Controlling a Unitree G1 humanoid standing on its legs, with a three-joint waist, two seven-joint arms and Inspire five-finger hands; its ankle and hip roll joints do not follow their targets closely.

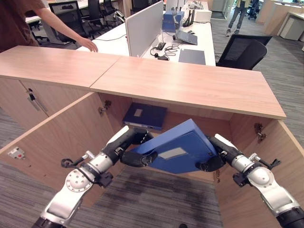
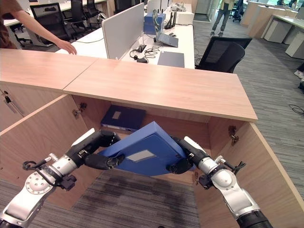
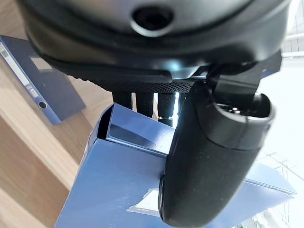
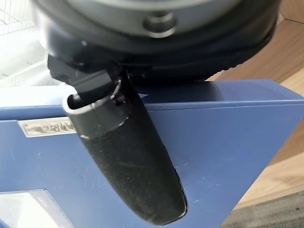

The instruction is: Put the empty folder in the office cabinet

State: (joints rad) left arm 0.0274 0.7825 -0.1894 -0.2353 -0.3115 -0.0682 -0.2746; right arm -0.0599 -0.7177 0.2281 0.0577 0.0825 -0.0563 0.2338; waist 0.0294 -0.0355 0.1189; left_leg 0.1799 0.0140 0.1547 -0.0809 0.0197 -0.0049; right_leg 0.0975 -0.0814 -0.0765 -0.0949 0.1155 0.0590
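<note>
We are clamping the tilted blue folder [image 1: 183, 147] in left hand [image 1: 137, 158], right hand [image 1: 211, 164] open around its edge, at the cabinet [image 1: 190, 85] opening, beside the stored binder [image 1: 145, 115].

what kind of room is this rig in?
Most likely an open-plan office: desks with a divider screen, swivel chairs and low wooden cabinets, one open in front of the robot holding a blue folder.

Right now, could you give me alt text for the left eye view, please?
The robot's left hand grips a tilted blue folder, the open right hand around its edge, at the open wooden cabinet, where a darker folder lies flat inside.
</note>
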